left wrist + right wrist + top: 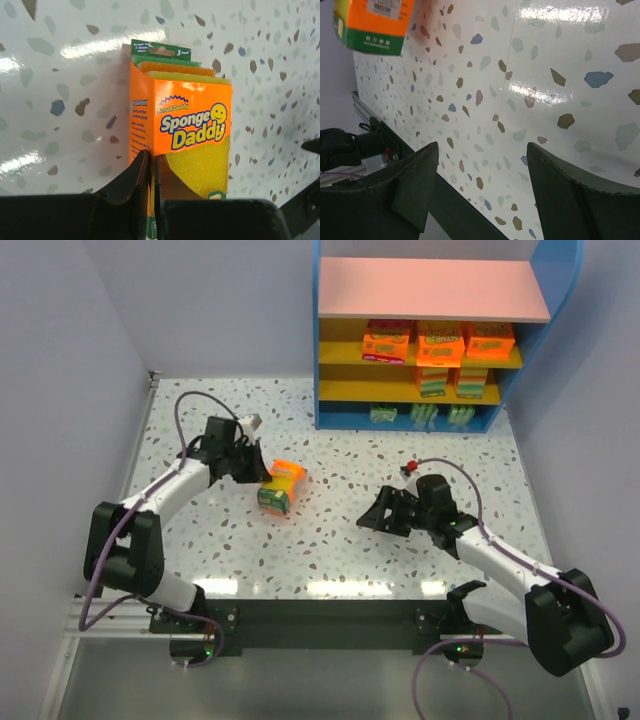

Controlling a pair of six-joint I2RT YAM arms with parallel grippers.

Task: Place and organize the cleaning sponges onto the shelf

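Orange sponge pack (pixel 192 125) (green edge) — white table (pixel 340 560) speckled grey-brown.

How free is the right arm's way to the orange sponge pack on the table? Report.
Probably yes: only bare table lies between the open right claw and the orange sponge pack. But the left claw is shut on that pack.

Bright overhead light leaves white glare on the speckled table (pixel 555 95).
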